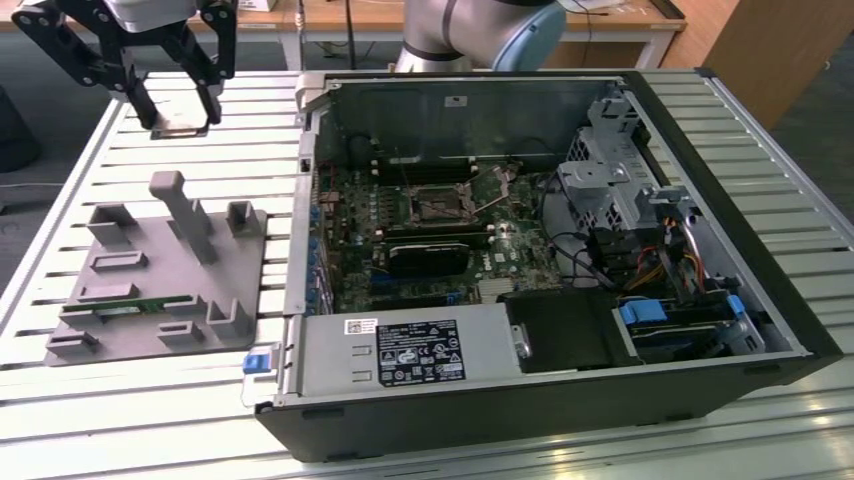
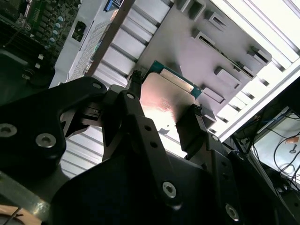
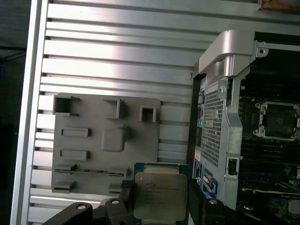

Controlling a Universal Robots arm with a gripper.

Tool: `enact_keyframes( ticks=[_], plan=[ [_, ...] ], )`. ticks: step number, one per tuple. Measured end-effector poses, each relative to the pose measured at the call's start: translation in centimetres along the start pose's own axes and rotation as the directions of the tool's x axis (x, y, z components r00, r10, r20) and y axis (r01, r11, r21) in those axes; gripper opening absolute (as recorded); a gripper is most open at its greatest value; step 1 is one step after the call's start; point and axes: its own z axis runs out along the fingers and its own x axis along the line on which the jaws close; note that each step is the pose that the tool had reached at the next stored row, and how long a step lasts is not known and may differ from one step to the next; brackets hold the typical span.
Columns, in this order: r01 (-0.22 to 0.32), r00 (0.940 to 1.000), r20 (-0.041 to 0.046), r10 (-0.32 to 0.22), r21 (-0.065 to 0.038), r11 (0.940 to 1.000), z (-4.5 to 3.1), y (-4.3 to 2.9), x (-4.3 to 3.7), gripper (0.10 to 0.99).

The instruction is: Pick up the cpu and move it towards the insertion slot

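The cpu [image 1: 184, 130] is a small flat square chip, and my gripper [image 1: 179, 116] is shut on it, high above the slatted table at the exterior view's far left. In the first wrist view the cpu [image 3: 159, 194] shows its silver face and green edge between the two black fingers [image 3: 125, 197]. In the second wrist view the cpu [image 2: 166, 98] sits in the gripper [image 2: 165, 108]. The insertion slot [image 1: 438, 205] is a square socket with a metal frame on the motherboard inside the open case. The slot [image 3: 280, 121] lies well to one side of the chip.
A grey plastic tray [image 1: 160, 270] with raised holders lies below the gripper, with a green memory stick [image 1: 127, 308] in it. The open computer case [image 1: 534, 250] has a raised metal wall [image 1: 310, 130] between tray and motherboard. A black card [image 1: 427, 258] sits near the socket.
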Motion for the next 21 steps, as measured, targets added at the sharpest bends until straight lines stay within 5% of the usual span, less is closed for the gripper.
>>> enact_keyframes(
  ticks=[21],
  plan=[
    [0.000,1.0000,-0.0001,0.000,0.000,1.0000,0.00,-0.14,-2.05,0.549]
  ],
)
